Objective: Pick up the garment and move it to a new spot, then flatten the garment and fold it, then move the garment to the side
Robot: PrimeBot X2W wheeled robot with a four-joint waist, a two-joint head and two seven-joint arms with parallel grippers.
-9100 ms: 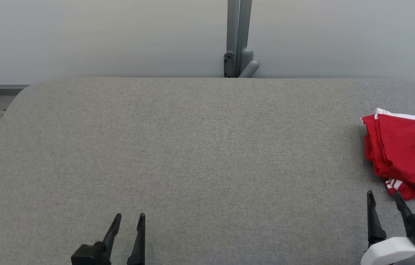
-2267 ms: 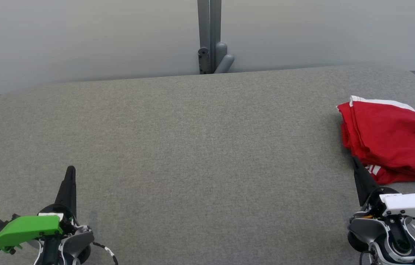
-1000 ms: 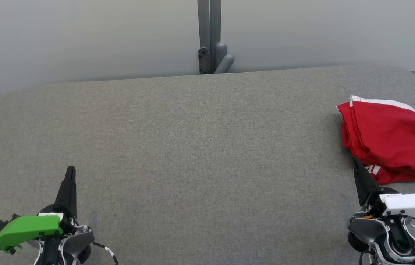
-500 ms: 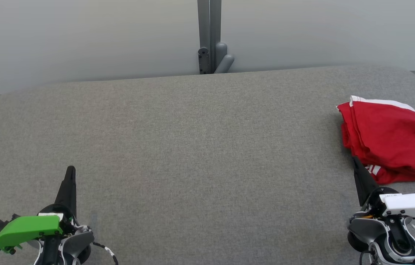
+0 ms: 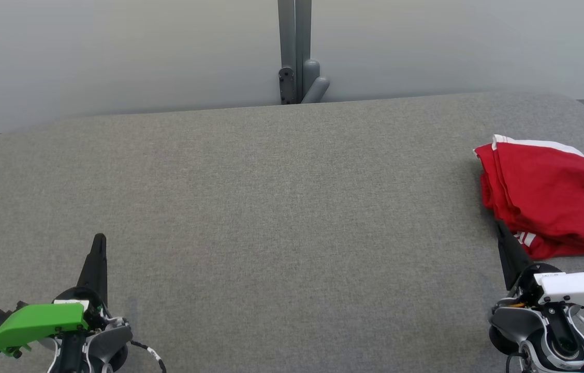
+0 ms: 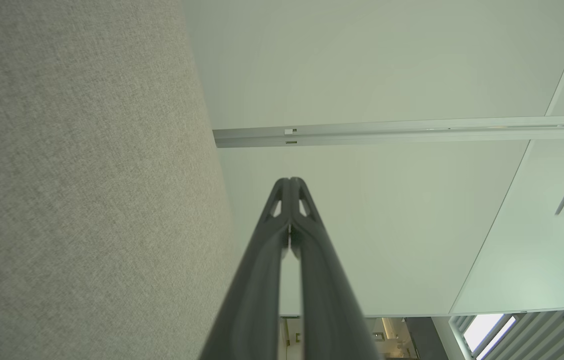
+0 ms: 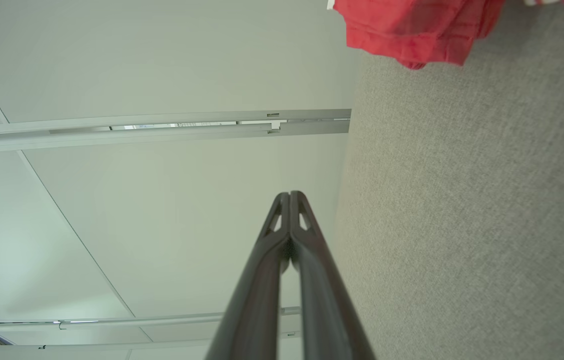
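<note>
A red garment (image 5: 551, 199) with white stripes lies folded in a loose pile at the right edge of the grey table (image 5: 281, 207); its edge also hangs at the top of the right wrist view (image 7: 412, 30). My right gripper (image 5: 501, 228) is shut, its tip just below the garment's near left corner, close to it but apart. At the lower left my left gripper (image 5: 99, 241) is shut too, with nothing in it and far from the garment. In both wrist views, the fingers (image 6: 289, 185) (image 7: 289, 197) press together.
A grey post (image 5: 294, 52) with a bracket stands behind the table's far edge, against a pale wall. The table's corners are rounded, and the right edge runs just past the garment.
</note>
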